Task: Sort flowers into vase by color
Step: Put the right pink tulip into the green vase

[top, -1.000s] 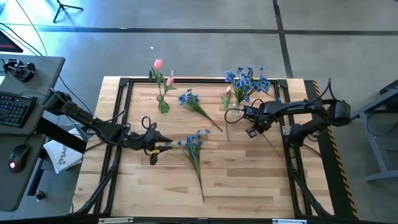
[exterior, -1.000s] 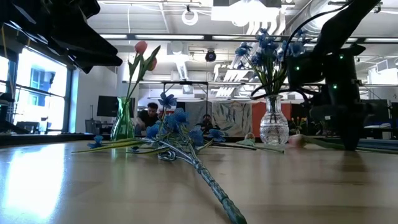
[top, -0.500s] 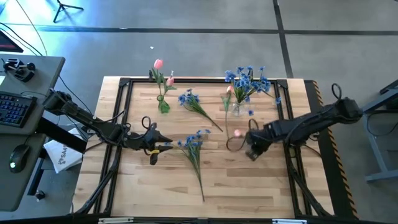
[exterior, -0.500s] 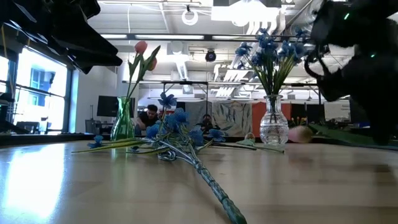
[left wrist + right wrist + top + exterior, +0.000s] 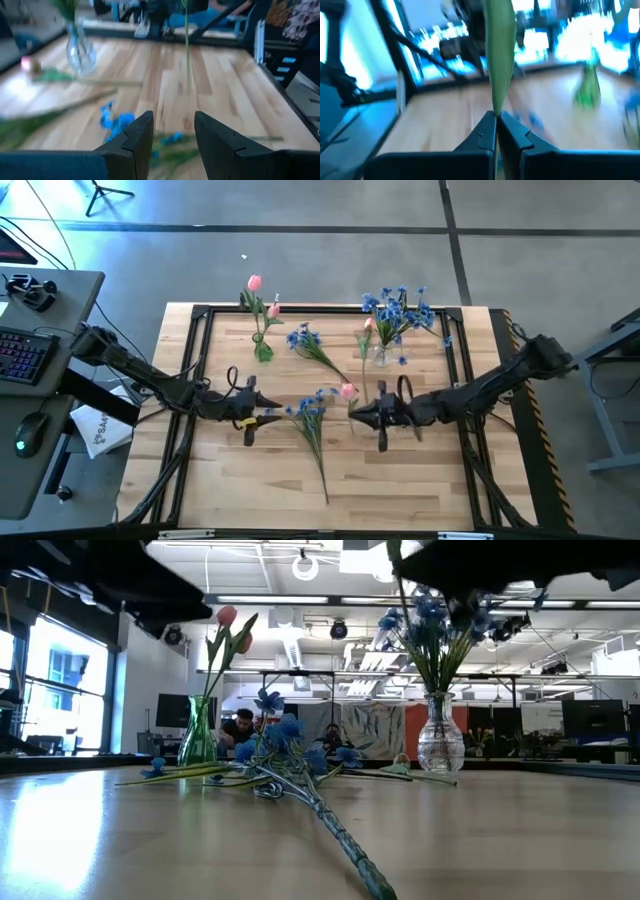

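Observation:
My right gripper hangs over the table's middle, pointing toward the left edge, shut on a pink tulip. Facing it from the left, my left gripper stands open beside a blue flower that lies flat on the wood, and touches nothing. Its wrist view shows the same blossoms ahead of the open fingers. A green vase at the far left holds pink tulips. A clear vase at the far right holds blue flowers. My right gripper pinches the tulip's green stem between its two shut fingers. The fingers come level from the table's right and lie across the stem. The tulip is lifted clear of the table and stands roughly upright, bud on top.
A second blue flower lies on the table between the two vases. Beside the clear vase lies another pink tulip. A black frame rims the tabletop. The wood toward the near edge is bare.
My right gripper has swung from beside the clear vase toward the table's middle and left, risen, and tipped from pointing down to level. The pink tulip has come off the table with it, lifted clear.

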`<state>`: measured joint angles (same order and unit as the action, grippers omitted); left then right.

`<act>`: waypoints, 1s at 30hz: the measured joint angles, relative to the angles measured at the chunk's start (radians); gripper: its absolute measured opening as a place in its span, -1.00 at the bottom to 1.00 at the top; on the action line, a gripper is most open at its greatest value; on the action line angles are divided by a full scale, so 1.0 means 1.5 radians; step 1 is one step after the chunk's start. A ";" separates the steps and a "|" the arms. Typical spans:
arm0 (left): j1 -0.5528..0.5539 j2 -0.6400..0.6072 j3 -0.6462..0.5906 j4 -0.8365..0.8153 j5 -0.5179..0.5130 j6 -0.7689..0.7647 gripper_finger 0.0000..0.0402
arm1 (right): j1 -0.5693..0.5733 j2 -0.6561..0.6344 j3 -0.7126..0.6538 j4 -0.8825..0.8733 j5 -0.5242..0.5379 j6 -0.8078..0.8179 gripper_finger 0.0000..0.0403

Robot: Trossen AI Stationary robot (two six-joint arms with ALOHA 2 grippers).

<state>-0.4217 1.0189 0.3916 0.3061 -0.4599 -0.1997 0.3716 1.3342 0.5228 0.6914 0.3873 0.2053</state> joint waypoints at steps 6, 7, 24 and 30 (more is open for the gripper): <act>0.001 0.081 0.001 0.186 0.001 0.123 -0.35 | -0.011 0.088 0.016 0.177 -0.016 -0.126 -1.00; 0.002 0.095 0.001 0.220 0.001 0.143 -0.35 | -0.013 0.102 0.024 0.182 -0.017 -0.133 -1.00; 0.104 0.265 0.119 0.370 0.177 0.218 0.07 | -0.027 0.205 0.107 0.174 -0.019 -0.177 -1.00; 0.119 0.331 0.169 0.369 0.180 0.234 0.10 | -0.027 0.205 0.107 0.170 -0.019 -0.170 -1.00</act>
<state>-0.2426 1.5150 0.6448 0.8601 -0.1897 0.1516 0.3313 1.6417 0.6827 0.9466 0.3592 -0.0498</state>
